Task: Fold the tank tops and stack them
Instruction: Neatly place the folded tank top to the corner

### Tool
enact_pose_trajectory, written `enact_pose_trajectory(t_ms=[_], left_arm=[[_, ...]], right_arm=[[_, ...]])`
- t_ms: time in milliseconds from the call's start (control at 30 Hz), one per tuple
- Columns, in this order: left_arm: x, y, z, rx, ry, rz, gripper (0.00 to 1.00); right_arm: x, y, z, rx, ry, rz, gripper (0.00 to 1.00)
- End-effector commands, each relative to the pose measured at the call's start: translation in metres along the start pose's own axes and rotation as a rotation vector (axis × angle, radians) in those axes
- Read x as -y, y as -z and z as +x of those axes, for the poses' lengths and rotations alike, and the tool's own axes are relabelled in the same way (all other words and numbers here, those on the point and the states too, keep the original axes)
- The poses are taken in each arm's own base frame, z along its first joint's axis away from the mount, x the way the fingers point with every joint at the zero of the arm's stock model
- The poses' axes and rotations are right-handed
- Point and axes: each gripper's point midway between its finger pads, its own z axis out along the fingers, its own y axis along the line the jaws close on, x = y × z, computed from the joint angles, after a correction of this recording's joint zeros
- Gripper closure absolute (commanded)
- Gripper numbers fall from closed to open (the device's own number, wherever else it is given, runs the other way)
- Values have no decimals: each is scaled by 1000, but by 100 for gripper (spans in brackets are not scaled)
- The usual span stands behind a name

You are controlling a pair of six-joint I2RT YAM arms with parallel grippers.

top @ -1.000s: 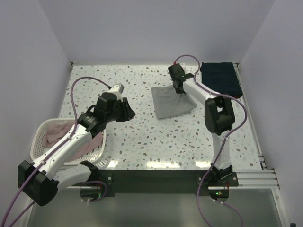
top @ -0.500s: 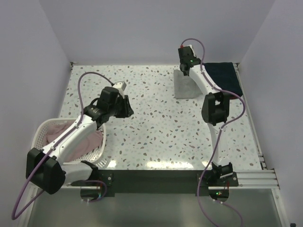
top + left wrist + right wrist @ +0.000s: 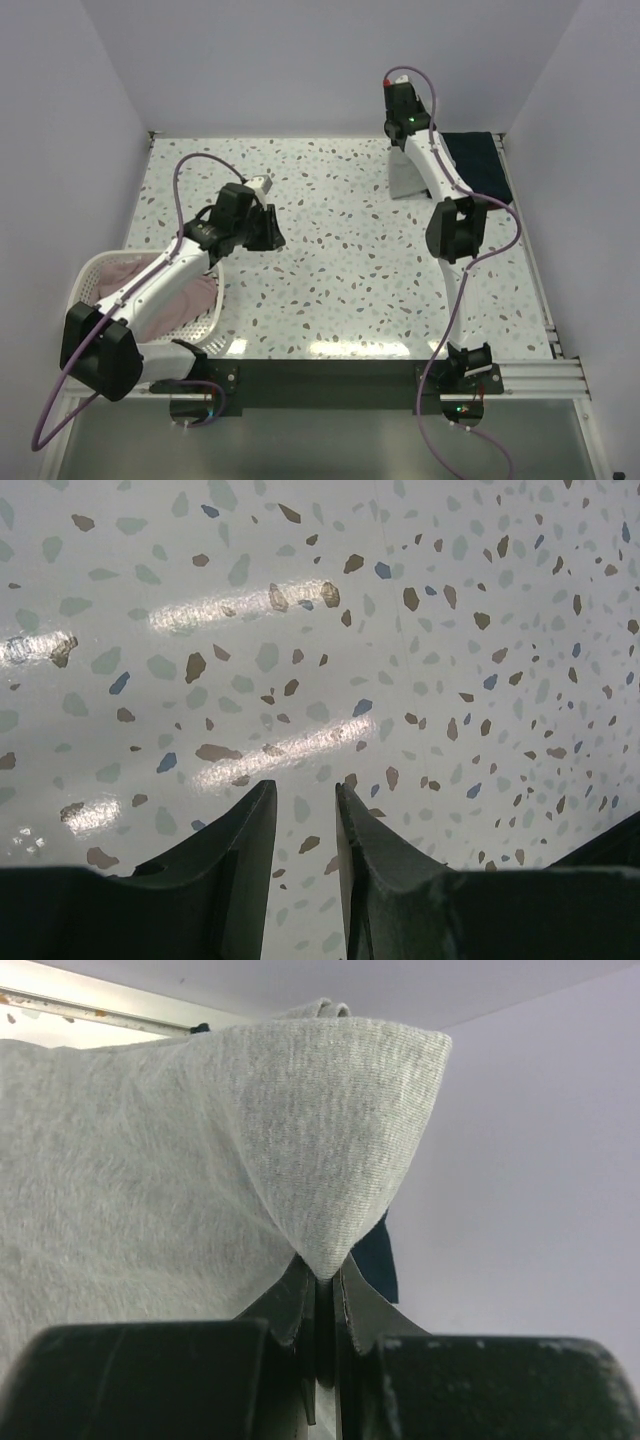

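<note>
My right gripper (image 3: 398, 140) is raised at the back right of the table and is shut on a fold of the plain grey tank top (image 3: 408, 176). The top hangs from it with its lower edge on the table. In the right wrist view the grey cloth (image 3: 200, 1160) fills the left and middle of the frame above the pinched jaws (image 3: 322, 1272). A folded navy tank top (image 3: 478, 165) lies flat just right of it, and a sliver of it (image 3: 378, 1260) shows behind the fingers. My left gripper (image 3: 273, 230) hovers open over bare table (image 3: 305, 795). Pale pinkish tank tops (image 3: 190, 298) lie in the basket.
The white slotted basket (image 3: 92, 272) stands at the near left beside the left arm. White walls close in the table at the back and both sides. The speckled tabletop (image 3: 340, 270) stretches between the arms.
My right gripper has lifted the grey tank top off the table middle and carried it back and right, close to the navy one. The left gripper has shifted slightly.
</note>
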Motion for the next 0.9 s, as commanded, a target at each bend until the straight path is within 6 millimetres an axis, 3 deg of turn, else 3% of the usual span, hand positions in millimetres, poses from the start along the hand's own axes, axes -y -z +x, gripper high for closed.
enact_pose_trajectory(t_ms=[0,500,867], left_arm=[[9,4,-19,43,-17,40,65],[7,1,-18,24,-14,38,66],[5,-4,-15,9,-13,39,66]], right_arm=[[42,10,-22,53,1,95,100],[84,5,-30,100,-36,135,100],[110,-17,-4,59,-81,145,100]])
